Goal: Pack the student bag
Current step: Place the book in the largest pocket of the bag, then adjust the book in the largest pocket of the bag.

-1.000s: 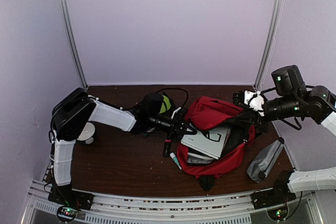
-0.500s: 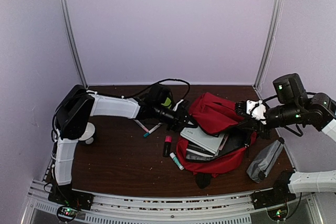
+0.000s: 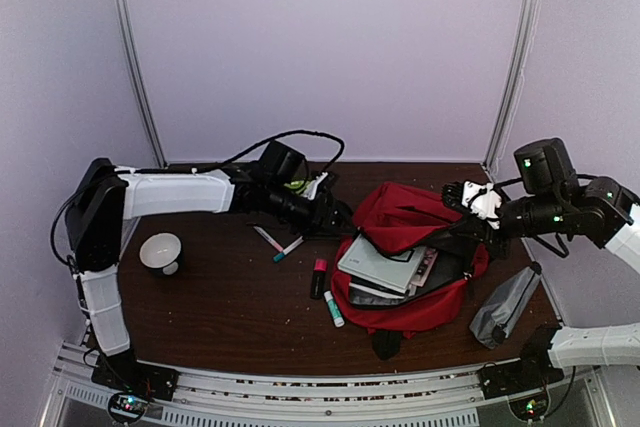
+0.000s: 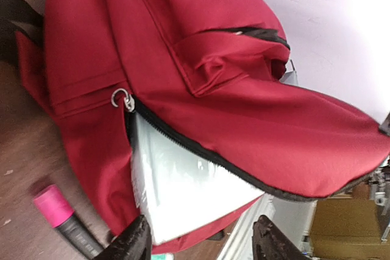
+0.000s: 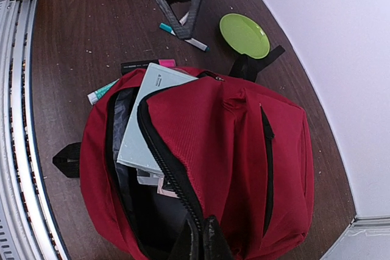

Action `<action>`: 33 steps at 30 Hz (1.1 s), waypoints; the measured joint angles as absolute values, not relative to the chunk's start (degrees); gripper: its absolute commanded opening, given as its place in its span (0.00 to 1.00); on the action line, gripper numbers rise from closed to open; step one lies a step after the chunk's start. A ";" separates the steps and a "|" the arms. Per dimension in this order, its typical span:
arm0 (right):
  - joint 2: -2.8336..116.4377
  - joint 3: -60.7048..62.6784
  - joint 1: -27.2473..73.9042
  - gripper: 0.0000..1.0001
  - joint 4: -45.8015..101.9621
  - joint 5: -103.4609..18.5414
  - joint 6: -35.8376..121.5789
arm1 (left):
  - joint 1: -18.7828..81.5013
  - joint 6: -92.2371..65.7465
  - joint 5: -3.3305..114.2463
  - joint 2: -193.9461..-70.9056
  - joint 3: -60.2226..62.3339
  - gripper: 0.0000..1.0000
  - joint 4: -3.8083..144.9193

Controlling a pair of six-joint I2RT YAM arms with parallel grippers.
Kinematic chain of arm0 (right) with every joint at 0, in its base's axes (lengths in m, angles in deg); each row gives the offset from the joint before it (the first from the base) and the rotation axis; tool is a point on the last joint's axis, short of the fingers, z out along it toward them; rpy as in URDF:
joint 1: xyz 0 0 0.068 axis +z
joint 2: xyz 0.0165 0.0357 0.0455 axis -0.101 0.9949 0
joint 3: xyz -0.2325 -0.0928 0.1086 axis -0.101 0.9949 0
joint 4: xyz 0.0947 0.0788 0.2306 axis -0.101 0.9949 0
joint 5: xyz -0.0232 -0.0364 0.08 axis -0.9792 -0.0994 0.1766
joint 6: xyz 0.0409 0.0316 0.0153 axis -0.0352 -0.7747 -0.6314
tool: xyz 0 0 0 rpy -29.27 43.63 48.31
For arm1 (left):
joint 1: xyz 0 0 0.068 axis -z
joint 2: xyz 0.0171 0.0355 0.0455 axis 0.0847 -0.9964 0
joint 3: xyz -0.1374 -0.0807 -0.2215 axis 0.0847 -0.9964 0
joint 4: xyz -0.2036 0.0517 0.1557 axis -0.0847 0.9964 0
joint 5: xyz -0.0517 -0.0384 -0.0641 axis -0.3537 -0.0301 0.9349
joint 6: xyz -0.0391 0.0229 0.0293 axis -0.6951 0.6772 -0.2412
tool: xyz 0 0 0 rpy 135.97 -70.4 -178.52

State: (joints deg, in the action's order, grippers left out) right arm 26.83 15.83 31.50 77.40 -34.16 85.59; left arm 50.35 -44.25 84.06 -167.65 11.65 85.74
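The student bag (image 3: 405, 209) is laid right of centre on the tabletop (image 3: 220, 297), unzipped, its opening's rim pinched by the right end effector (image 5: 200, 240). The left end effector (image 4: 203, 238) is held released just beside it.

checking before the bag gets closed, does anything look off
The pale book juts crookedly out of the student bag, not fully inside. A pink highlighter and two pens lie loose on the table beside it.

Red student bag (image 3: 405, 237) unzipped on table (grey books protruding)
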 measured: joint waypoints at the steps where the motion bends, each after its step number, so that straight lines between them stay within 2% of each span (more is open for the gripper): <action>1: 27.18 15.83 31.43 0.00 76.89 -34.35 85.24 | 50.46 -42.79 82.42 -165.64 10.36 0.59 86.20; 3: 28.06 15.69 31.39 0.00 75.84 -34.88 84.30 | 50.90 -39.58 78.59 -161.53 7.17 0.55 86.70; 5: 29.06 14.89 31.37 0.00 75.52 -35.23 83.57 | 51.86 -36.25 74.66 -158.27 4.35 0.44 87.31; 6: 29.54 14.27 31.33 0.00 75.36 -35.38 83.09 | 52.85 -34.13 72.32 -156.85 2.99 0.27 87.58; 7: 30.00 13.64 31.28 0.00 75.25 -35.53 82.70 | 54.16 -32.47 70.42 -155.89 2.03 0.19 87.95; 8: 30.57 12.81 31.19 0.00 75.19 -35.62 82.35 | 55.47 -30.96 68.89 -155.41 1.44 0.01 88.30; 13: 33.46 9.29 31.06 0.00 74.60 -36.15 80.56 | 62.88 -25.35 63.60 -154.84 -2.65 0.00 88.63; 19: 34.46 8.46 31.02 0.00 74.16 -36.15 79.42 | 64.78 -22.64 59.53 -155.21 -4.44 0.00 88.63; 29: 34.44 8.11 31.02 0.00 75.30 -33.17 79.51 | 64.89 -16.56 56.28 -162.64 3.10 0.00 88.71; 33: 34.44 7.54 31.02 0.00 75.87 -32.23 79.51 | 64.89 -14.53 55.95 -167.74 9.88 0.00 89.00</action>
State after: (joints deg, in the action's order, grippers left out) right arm 34.44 7.54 31.02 75.87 -32.23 79.51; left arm 64.89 -14.53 55.95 -167.74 9.88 89.00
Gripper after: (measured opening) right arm 0.026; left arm 0.009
